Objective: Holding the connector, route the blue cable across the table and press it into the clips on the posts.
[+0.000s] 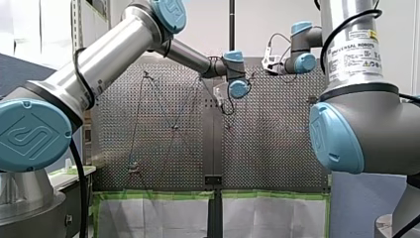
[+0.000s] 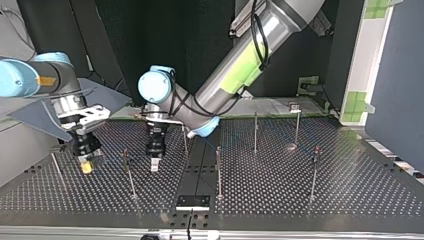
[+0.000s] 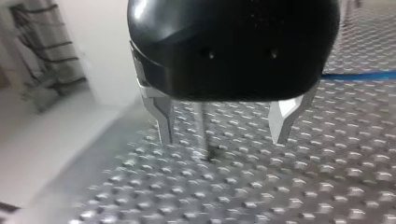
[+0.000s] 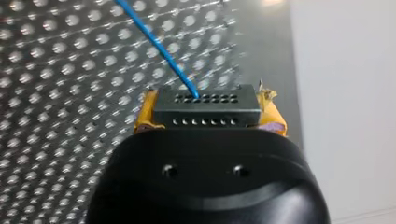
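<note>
The dark grey rectangular connector [image 4: 207, 106] has two rows of small round holes across its face. My right gripper [image 4: 208, 117] pinches it by its short ends, and the yellow pads [image 4: 145, 114] press in from either side. A thin blue cable [image 4: 161, 50] leaves one hole of the upper row and runs ahead of the gripper, slanting away over the table. In the top view this gripper hangs low at about nine o'clock of the table, its yellow tips close above the surface. The connector is too small to make out there.

My left gripper [image 3: 223, 136] is black with bare metal fingers [image 3: 164, 123]. It is spread wide and grips nothing. A slim metal post [image 3: 201, 128] stands beyond the gap between the fingers, and a stretch of the blue cable shows beside the gripper. In the top view it points down just toward nine o'clock of the table's centre.

The perforated metal table [image 2: 300, 195] is silvery grey with a regular grid of holes. Thin upright posts [image 2: 218, 170] stand apart from one another from nine round to three o'clock. A black rectangular plate [image 2: 192, 202] sits at the six o'clock edge. In the top view a dark backdrop fills twelve o'clock, and a white panel with green tape patches [image 2: 367, 97] stands at two o'clock. In the front view, white sheets edged in green tape [image 1: 158, 215] lie at six o'clock.
</note>
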`<state>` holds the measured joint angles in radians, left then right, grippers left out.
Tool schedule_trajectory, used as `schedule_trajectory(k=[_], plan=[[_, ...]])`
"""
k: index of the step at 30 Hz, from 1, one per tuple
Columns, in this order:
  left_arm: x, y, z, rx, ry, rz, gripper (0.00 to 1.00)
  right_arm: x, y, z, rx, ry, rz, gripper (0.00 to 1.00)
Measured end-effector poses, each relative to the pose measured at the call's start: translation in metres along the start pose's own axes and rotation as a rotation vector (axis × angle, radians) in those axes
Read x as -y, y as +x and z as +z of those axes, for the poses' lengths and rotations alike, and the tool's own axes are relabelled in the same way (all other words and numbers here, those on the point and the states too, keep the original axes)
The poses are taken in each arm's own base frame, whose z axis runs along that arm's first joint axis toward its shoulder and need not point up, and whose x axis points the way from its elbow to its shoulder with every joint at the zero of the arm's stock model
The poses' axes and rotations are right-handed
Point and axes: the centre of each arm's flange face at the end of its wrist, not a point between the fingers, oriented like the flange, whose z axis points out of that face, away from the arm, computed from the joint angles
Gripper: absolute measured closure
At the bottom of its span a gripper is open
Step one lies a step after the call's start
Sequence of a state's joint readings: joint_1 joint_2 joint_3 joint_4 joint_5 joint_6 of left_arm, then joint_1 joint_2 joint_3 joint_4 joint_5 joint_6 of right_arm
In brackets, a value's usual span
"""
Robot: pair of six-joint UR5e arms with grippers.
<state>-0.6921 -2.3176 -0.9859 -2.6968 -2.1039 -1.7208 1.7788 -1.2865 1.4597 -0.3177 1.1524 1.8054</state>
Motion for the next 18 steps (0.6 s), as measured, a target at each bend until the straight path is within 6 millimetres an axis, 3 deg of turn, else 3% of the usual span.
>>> schedule_trajectory(k=[6,18], plan=[[-0.004,0.012,-0.006,-0.054,-0.008,0.032,0.01,-0.003,-0.009,0.002,0.015,-0.002,0.006,1.00],[-0.006,0.013,-0.007,-0.073,-0.011,0.043,0.01,-0.003,-0.009,0.002,0.017,-0.002,0.007,1.00]])
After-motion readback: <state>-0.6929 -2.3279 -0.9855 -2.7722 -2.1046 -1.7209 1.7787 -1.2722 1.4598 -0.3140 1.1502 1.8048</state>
